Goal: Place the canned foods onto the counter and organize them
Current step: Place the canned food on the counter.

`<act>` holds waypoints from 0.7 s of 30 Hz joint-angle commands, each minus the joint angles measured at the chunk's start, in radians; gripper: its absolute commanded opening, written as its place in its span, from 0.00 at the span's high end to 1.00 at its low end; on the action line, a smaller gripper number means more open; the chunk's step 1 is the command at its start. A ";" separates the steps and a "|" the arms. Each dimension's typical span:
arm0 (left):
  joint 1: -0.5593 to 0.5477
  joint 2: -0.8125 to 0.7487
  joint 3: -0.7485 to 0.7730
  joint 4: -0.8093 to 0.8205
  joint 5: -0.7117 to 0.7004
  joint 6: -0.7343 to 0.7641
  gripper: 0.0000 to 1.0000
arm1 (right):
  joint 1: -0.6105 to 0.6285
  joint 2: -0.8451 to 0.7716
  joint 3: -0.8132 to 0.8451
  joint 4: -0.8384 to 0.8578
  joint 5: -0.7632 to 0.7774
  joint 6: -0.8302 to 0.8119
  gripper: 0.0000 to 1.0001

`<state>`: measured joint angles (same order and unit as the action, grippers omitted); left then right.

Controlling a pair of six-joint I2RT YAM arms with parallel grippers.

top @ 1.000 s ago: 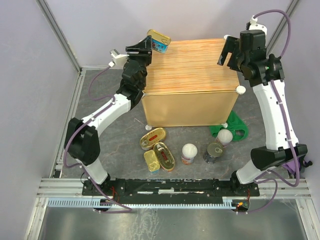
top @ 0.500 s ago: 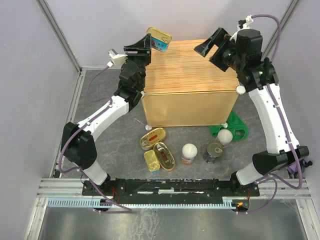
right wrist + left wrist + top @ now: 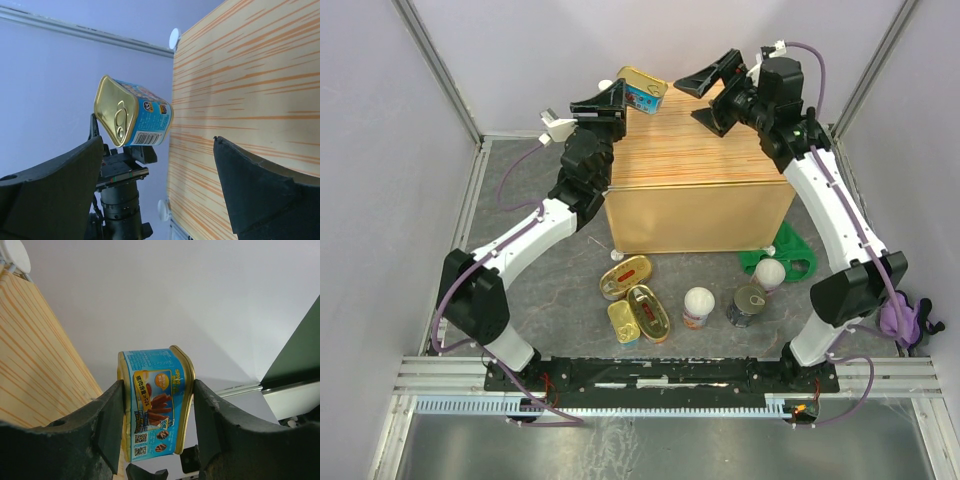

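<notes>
**Canned foods (image 3: 648, 312) mostly on the table, one tin lifted to the counter's corner**

Top external: six tins lie on the grey table (image 3: 540, 270) in front of the counter (image 3: 700, 140): two gold ovals, a gold-lidded rectangular one, a white-lidded cylinder, a dark cylinder, and another white-topped one against the green cloth (image 3: 792, 252). A seventh, the blue rectangular tin (image 3: 642, 88), is held up by the left gripper (image 3: 623, 102) at the counter's far left corner. It is tilted and seems clear of the plank top. The right gripper (image 3: 710, 97) hangs over the far edge of the top, near the tin but apart from it.

Left wrist: the two fingers (image 3: 112, 415) press on the tin's lid and base, clamped at roughly half their spread, with the printed blue face towards the camera. As a judgement, the tin is rigid and will not dent under this grip. Its smooth lacquered walls could slip, and the contents give it some weight, so the flat lid and base are the sound place to hold.

Right wrist: the right gripper's jaws stand wide apart and hold nothing. The tin shows between them, gold pull-tab lid facing this camera, just off the counter's edge.
</notes>
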<state>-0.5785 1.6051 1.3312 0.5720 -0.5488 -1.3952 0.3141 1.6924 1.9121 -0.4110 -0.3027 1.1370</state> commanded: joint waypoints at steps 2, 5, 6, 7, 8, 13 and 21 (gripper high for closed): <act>-0.006 -0.066 0.018 0.086 -0.019 -0.073 0.97 | 0.037 0.025 0.025 0.121 -0.042 0.080 0.02; -0.006 -0.063 0.023 0.078 -0.016 -0.074 0.97 | 0.047 0.040 0.026 0.134 -0.042 0.092 0.02; -0.007 -0.061 0.024 0.077 -0.017 -0.075 0.97 | 0.050 0.045 0.028 0.138 -0.044 0.096 0.02; -0.008 -0.061 0.025 0.076 -0.017 -0.075 0.97 | 0.053 0.049 0.030 0.143 -0.046 0.100 0.02; -0.008 -0.059 0.024 0.076 -0.017 -0.076 0.97 | 0.055 0.054 0.031 0.146 -0.047 0.104 0.02; -0.007 -0.052 0.027 0.075 -0.011 -0.087 0.97 | 0.068 0.081 0.042 0.168 -0.064 0.126 0.02; -0.012 -0.048 0.022 0.074 -0.010 -0.101 0.97 | 0.082 0.131 0.074 0.217 -0.084 0.168 0.02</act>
<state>-0.5812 1.5997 1.3312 0.5625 -0.5484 -1.4418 0.3851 1.8042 1.9202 -0.2760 -0.3599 1.2724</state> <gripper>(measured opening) 0.585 0.983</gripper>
